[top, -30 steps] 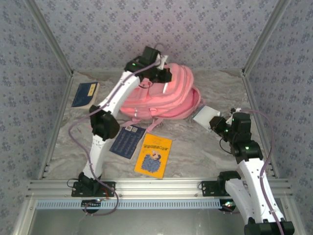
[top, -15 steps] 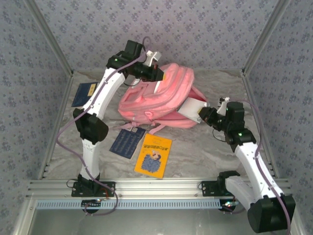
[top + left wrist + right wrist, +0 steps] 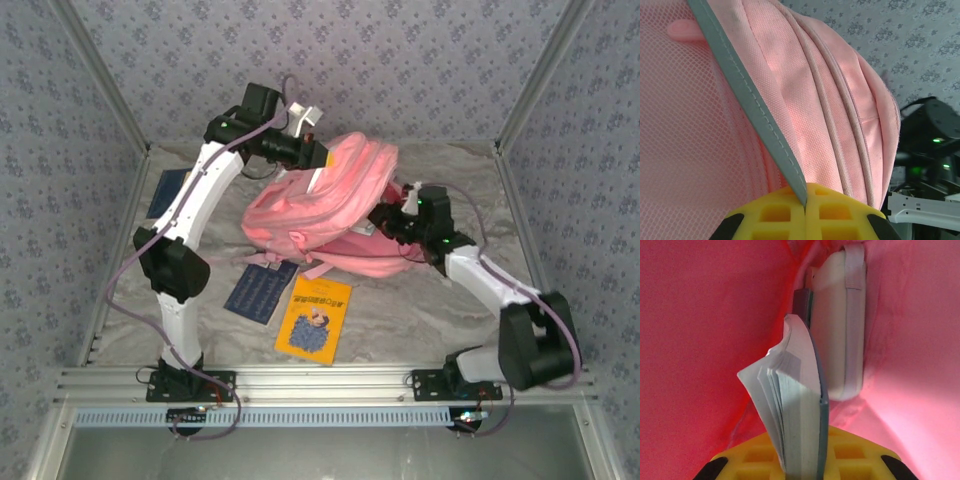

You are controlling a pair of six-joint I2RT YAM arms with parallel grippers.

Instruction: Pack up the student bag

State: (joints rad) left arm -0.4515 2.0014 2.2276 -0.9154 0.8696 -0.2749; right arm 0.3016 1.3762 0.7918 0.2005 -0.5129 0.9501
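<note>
Pink student bag [image 3: 335, 200]: trim [image 3: 752, 107] pinched in left claw [image 3: 805, 202]; right claw [image 3: 802, 460] inside, gripping book [image 3: 797, 390]

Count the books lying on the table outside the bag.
3: a blue book far left, a navy book and a yellow book in front of the bag. Others may be hidden under it.

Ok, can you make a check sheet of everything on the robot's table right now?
Surface: marbled table.
Job's things: pink bag mid-table; book held inside it, by a white item.
Clutter: orange book and dark book before the bag; blue book far left.
Grippers: left gripper shut on the bag's trim; right gripper shut on the book.
Cables: cable looping off the left arm, no snag seen.
Surroundings: patterned walls, metal rail in front.
</note>
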